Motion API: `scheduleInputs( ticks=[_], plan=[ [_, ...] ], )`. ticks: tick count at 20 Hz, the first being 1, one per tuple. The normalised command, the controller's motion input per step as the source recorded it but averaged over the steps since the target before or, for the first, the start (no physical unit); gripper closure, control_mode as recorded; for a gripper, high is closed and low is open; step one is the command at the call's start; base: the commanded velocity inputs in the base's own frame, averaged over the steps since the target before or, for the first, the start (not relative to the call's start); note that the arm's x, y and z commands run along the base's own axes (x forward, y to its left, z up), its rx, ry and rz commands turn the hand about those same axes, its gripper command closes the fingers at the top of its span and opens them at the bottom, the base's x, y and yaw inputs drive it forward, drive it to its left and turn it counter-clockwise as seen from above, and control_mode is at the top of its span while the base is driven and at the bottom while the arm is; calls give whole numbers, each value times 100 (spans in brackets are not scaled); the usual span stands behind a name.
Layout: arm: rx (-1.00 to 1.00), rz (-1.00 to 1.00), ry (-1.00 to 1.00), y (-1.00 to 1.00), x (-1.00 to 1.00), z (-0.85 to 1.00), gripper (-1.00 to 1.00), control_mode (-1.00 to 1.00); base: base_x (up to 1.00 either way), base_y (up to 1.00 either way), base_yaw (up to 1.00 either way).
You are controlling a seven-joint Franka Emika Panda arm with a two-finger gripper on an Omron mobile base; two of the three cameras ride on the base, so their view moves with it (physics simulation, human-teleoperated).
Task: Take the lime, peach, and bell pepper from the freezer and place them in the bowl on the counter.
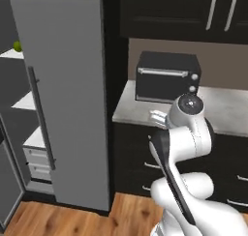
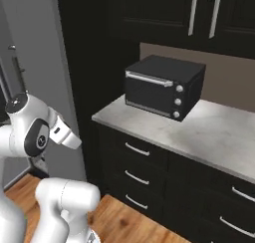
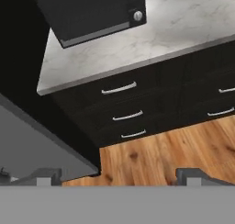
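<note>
One freezer: door swung open, one long vertical bar handle on it, white shelves seen at the left behind it. One lime: set on the uppermost visible shelf, at the right end of its visible part. One counter: white marble, over dark cabinets; three silver drawer pulls are counted in one stack in the hand view. One black toaster oven: stood on the counter, three knobs. One gripper: fingers spread wide, nothing held, pointed at the wooden floor.
</note>
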Motion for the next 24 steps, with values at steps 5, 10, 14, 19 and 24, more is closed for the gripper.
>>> scheduleInputs(
  ticks=[5,10,14,19,24],
  plan=[
    [0,0,0,0,0,0,-100,100,64,100,-7],
    [0,0,0,0,0,0,-100,100,40,100,-10],
    [0,0,0,0,0,0,-100,100,41,100,-23],
    [0,0,0,0,0,0,-100,100,38,100,-26],
    [0,0,0,0,0,0,-100,100,44,58,-26]
  ],
)
